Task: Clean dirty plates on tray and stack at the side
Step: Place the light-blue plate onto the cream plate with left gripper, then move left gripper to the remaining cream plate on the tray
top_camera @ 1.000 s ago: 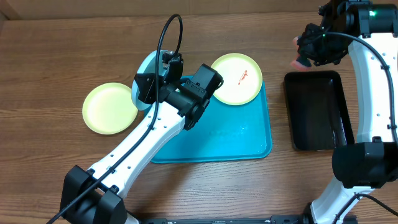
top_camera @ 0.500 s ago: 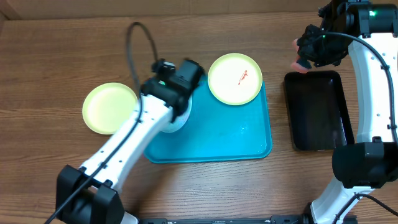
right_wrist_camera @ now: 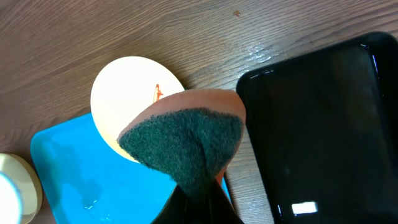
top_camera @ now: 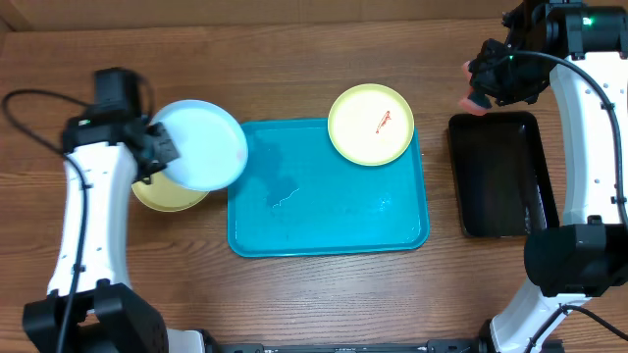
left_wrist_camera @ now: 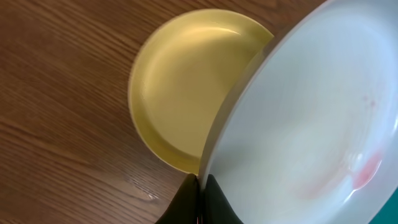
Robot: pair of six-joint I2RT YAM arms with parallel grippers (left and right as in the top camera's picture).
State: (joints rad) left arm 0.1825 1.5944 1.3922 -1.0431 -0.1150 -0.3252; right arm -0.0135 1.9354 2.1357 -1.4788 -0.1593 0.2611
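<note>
On tray [top_camera: 329, 211] far-right corner: first plate [top_camera: 371, 124]; left of tray: second plate [top_camera: 201, 144] above third plate [top_camera: 160, 199].

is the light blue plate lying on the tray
No, the left tool holds the blue plate over a yellow plate beside the tray.

Gripper [right_wrist_camera: 197, 194] pinches sponge [right_wrist_camera: 183, 140] away from smeared plate [right_wrist_camera: 122, 87]

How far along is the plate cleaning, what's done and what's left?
Done, by the look of it: one yellow-green plate lies on the table, left of the tray. In hand: the left gripper holds the light blue plate by its rim over that plate, not yet down. Left: the smeared plate on the tray; the right gripper holds the sponge away from it.
</note>
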